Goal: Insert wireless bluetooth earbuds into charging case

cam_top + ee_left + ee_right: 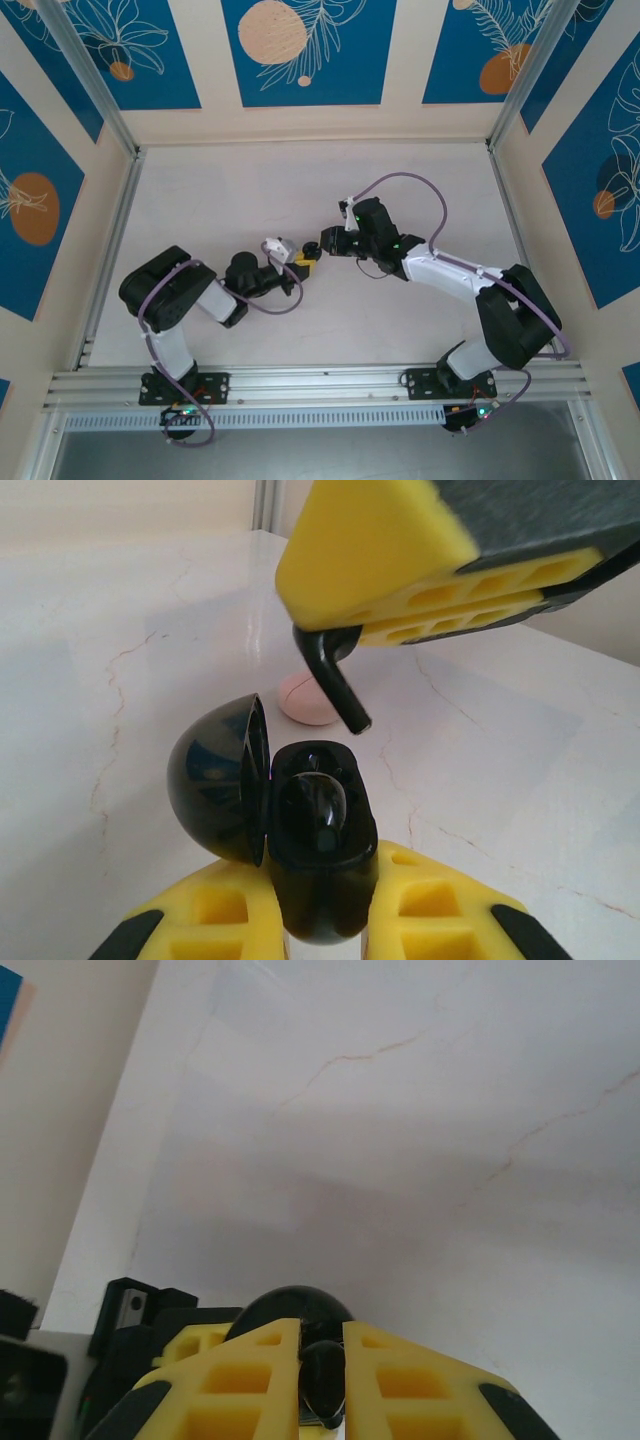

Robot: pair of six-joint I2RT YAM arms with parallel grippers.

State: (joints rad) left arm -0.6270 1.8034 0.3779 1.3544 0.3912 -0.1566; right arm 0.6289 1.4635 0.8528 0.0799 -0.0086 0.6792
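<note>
Left wrist: earbud [337,683] in right gripper [345,622], above case [315,855]

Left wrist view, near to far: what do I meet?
The left end effector → open black charging case it grips → black earbud pinched in the right end effector → pale pink object on the table.

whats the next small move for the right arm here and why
Probably ease the right gripper down and slightly toward the left gripper. Its black earbud hangs stem-down, just above and behind the open black case that the left gripper holds. The lid is swung aside and the stem tip is not yet inside.
</note>
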